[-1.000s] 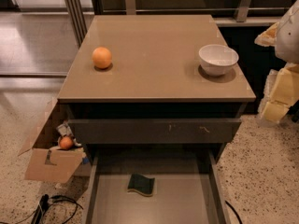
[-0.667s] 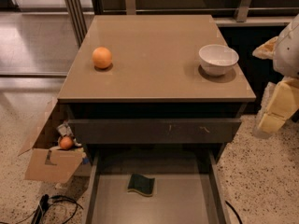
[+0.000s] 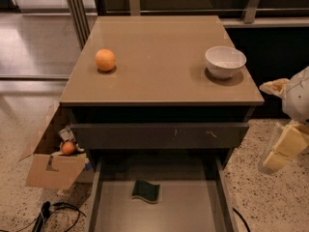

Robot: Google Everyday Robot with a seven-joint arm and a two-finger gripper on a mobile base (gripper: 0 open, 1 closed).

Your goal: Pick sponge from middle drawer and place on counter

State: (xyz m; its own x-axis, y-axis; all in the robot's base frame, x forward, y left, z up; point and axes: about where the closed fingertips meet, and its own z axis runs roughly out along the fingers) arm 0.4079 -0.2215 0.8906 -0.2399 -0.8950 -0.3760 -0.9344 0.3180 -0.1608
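Observation:
The sponge point(image 3: 146, 191), dark green on top with a pale edge, lies flat on the grey floor of the open middle drawer point(image 3: 104, 202) at the bottom of the view, a little left of centre. The tan counter point(image 3: 159, 57) tops the dark cabinet. My gripper point(image 3: 282, 150) is at the far right edge, beside the cabinet's right side, above counter level and well right of and above the sponge. It holds nothing that I can see.
An orange point(image 3: 105, 60) sits on the counter's left part and a white bowl point(image 3: 225, 61) on its right part. The closed upper drawer front point(image 3: 159, 135) is above the open drawer. An open cardboard box point(image 3: 50, 163) and cables point(image 3: 53, 215) are on the floor at left.
My gripper has moved downward along the right side of the cabinet, but is still above counter height. The sponge, orange and bowl have not moved.

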